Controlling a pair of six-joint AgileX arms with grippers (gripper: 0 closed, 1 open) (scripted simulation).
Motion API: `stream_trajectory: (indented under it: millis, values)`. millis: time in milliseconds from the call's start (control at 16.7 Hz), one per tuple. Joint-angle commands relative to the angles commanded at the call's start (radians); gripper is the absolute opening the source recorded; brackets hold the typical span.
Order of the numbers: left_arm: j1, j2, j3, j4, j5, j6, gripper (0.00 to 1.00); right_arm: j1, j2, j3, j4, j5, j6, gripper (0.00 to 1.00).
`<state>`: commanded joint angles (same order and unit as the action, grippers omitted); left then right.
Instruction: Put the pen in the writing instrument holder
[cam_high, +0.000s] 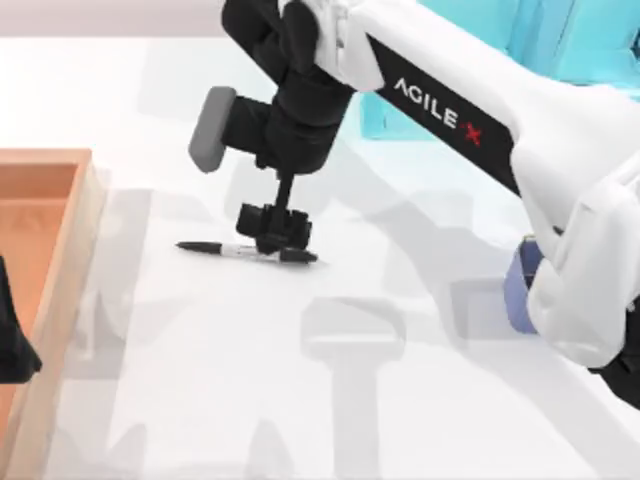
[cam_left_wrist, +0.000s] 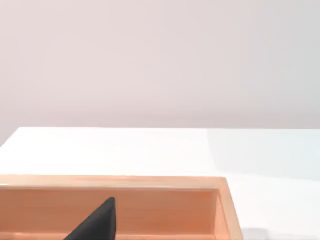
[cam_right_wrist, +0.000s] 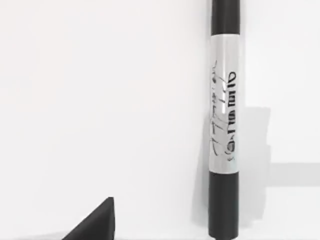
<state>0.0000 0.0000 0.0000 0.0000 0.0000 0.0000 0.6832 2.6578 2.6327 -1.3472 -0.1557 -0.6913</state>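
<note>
The right arm's tool (cam_high: 275, 232) hangs directly over the slim pen with black ends and a white-grey lettered barrel (cam_high: 246, 251), which lies flat on the white desk (cam_high: 300, 400) left of centre in the top view, pointing left to right. From above the tool's fingers appear to straddle the barrel near its thicker right-hand end, though whether they are spread or already pinching it cannot be told; the right wrist view shows the pen (cam_right_wrist: 224, 120) resting on the bare surface with 1 dark fingertip (cam_right_wrist: 95, 222) off to its side. The small periwinkle-blue cup with rounded corners (cam_high: 520, 290) stands well apart at the right, mostly hidden behind the white arm. The left arm's tool (cam_high: 15, 340) sits parked over the wooden tray (cam_high: 50, 200) at the desk's left edge, its state unreadable. A turquoise shelf (cam_high: 560, 40) rises at the back right. To do this step well, the fingers should likely close squarely across the barrel, centred enough that the pen does not pivot when lifted, then tip it upright before it goes into the cup.
</note>
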Motion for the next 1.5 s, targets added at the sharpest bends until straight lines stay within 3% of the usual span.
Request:
stream_trajectory:
  millis: [240,720,1140,1500]
  values:
    - [0.0,0.0,0.0,0.0,0.0,0.0,1.0,0.008,0.095,0.114,-0.023,0.001,0.002,1.0]
    - [0.0,0.0,0.0,0.0,0.0,0.0,1.0,0.031,0.462,0.602,-0.132,0.011,0.026,1.0]
    - [0.0,0.0,0.0,0.0,0.0,0.0,1.0,0.035,0.522,0.672,-0.145,0.013,0.029,1.0]
    - [0.0,0.0,0.0,0.0,0.0,0.0,1.0,0.035,0.522,0.672,-0.145,0.013,0.029,0.55]
